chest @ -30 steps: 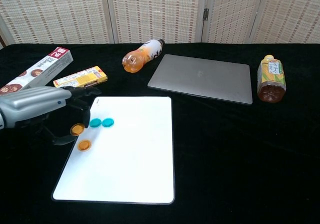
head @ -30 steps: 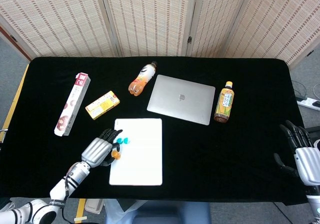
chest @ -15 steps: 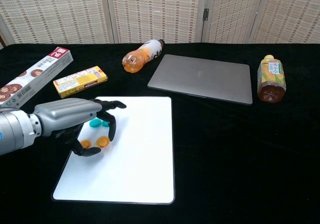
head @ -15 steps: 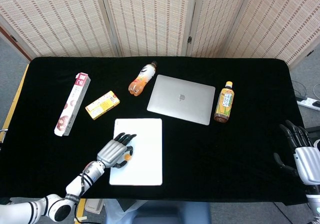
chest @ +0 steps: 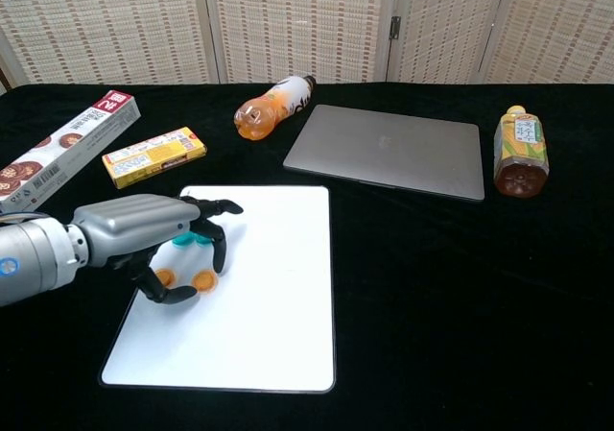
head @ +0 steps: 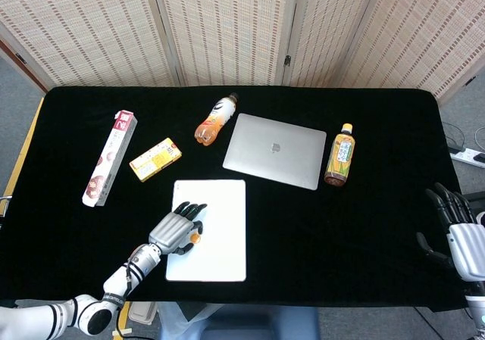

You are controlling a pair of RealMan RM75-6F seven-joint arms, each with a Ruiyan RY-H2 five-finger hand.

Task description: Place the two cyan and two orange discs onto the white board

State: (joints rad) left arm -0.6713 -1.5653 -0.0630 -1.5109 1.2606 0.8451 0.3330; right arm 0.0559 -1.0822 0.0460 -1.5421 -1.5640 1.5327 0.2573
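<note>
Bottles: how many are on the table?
2. An orange bottle lies on its side at the back, left of the laptop. A tea bottle lies right of the laptop. None seems hidden.

orange discs (chest: 203,279): 2 | cyan discs (chest: 182,240): 2 | bottles (head: 214,120): 2 | boxes (head: 154,159): 2 | laptop (head: 274,151): 1 | white board (head: 216,234): 1

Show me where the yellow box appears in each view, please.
Head view: yellow box left of centre, above the white board.
Chest view: yellow box upper left, behind the white board.
Shared landmark: the long red-and-white box to its left.
</note>
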